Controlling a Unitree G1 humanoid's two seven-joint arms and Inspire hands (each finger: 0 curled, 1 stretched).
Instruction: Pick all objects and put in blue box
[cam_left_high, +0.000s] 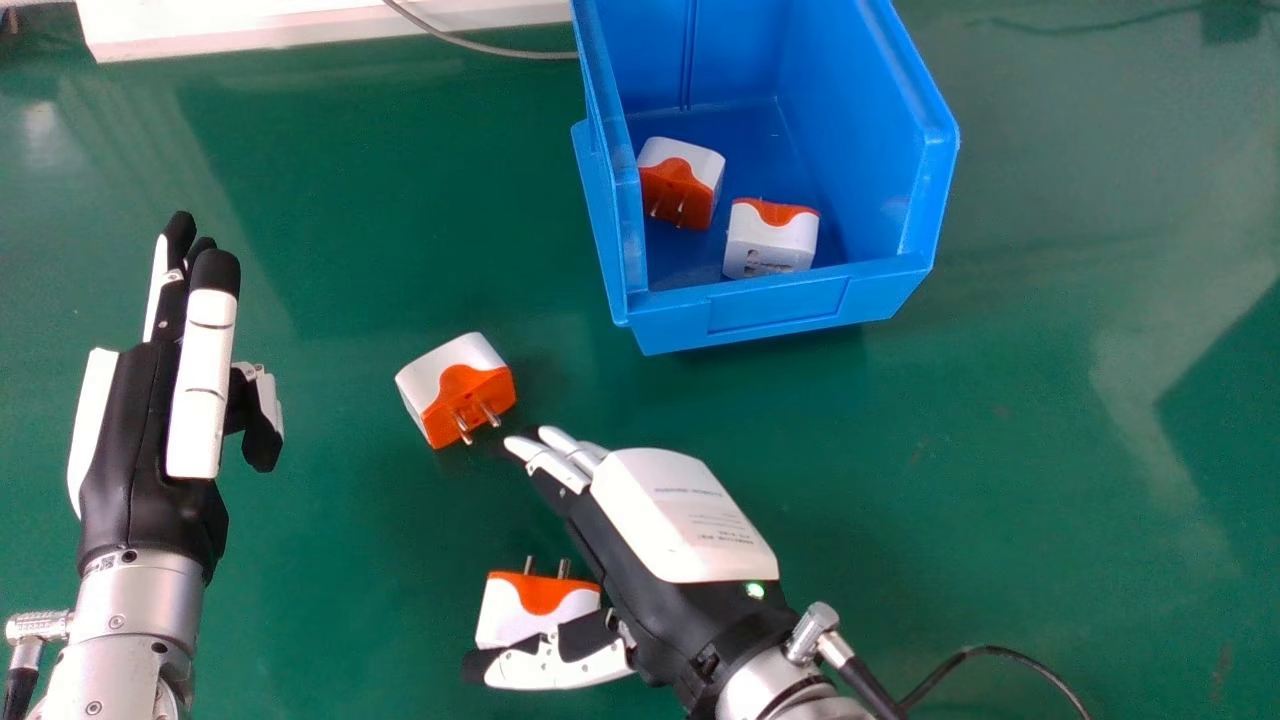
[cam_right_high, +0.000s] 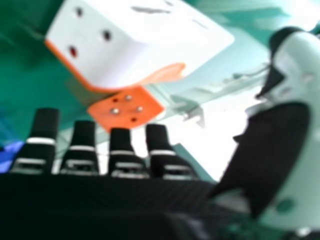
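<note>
Right hand (cam_left_high: 680, 530), one: open, its fingers (cam_left_high: 545, 462) extended and the thumb (cam_left_high: 560, 668) set apart; whether the near adapter (cam_left_high: 512, 615) is touched cannot be told. Near adapter, one: set on the desk (cam_left_high: 320, 610) between thumb and palm, pins turned away from the robot. Far adapter (cam_left_high: 440, 372), one: placed just beyond the fingertips. Two further adapters (cam_left_high: 772, 238): contained in the blue box (cam_left_high: 780, 300). Left hand (cam_left_high: 130, 430), one: fingers straight, nothing held. Handling, as judged: light, rigid, hard-shelled; smooth faces, likely to slip if pinched at a rounded corner; body not easily crushed, pins more easily bent. Hold: best taken across opposite white sides, thumb opposed to fingers, pins kept free of pressure.
</note>
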